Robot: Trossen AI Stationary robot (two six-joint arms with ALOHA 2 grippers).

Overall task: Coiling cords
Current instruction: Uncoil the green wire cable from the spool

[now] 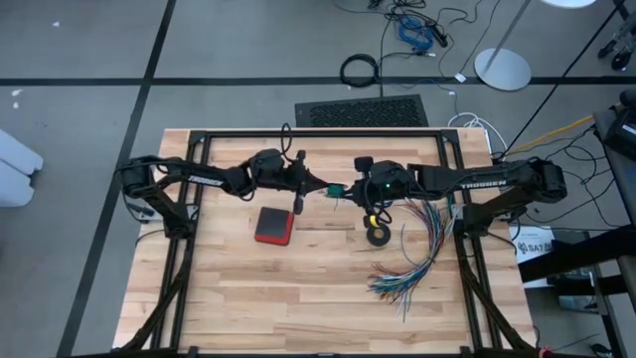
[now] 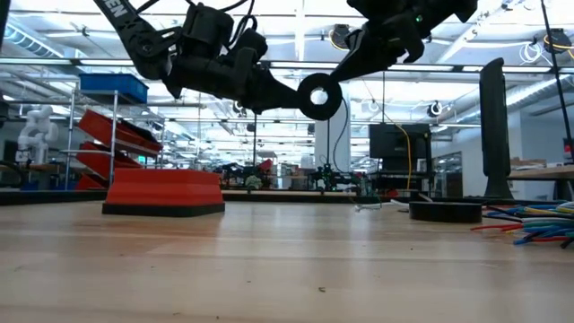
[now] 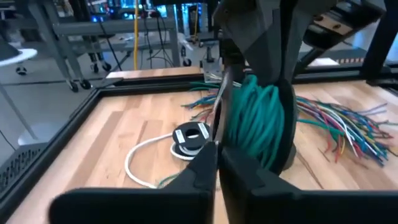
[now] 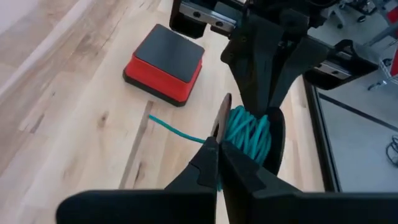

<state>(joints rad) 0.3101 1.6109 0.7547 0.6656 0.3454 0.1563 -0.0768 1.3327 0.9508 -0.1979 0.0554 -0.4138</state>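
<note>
The teal-green cord (image 3: 255, 118) is wound into a coil and held in the air between my two grippers above the table's middle; it also shows in the high view (image 1: 338, 188) and the right wrist view (image 4: 250, 134). A dark round piece (image 2: 318, 97) sits against the coil. My left gripper (image 3: 216, 163) comes from the left, my right gripper (image 4: 216, 158) from the right, and both are shut at the coil. The white cord (image 3: 140, 155) with its round black-and-white piece (image 3: 190, 137) lies on the table below. My left gripper pinches the thin rim of the teal cord's spool (image 3: 239, 149) between its two fingers, coming level from the table's left. The coil is lifted clear of the table. My right gripper pinches the coil's strands (image 4: 237, 146) between its two fingers, coming slanting down from the table's right. The coil hangs clear of the table. A loose teal tail (image 4: 173, 129) sticks out sideways from the coil.
A red box with a black top (image 1: 273, 226) stands left of centre. A small black ring (image 1: 378, 236) lies right of centre. A fanned bundle of multicoloured wires (image 1: 412, 261) spreads over the right part of the table.
</note>
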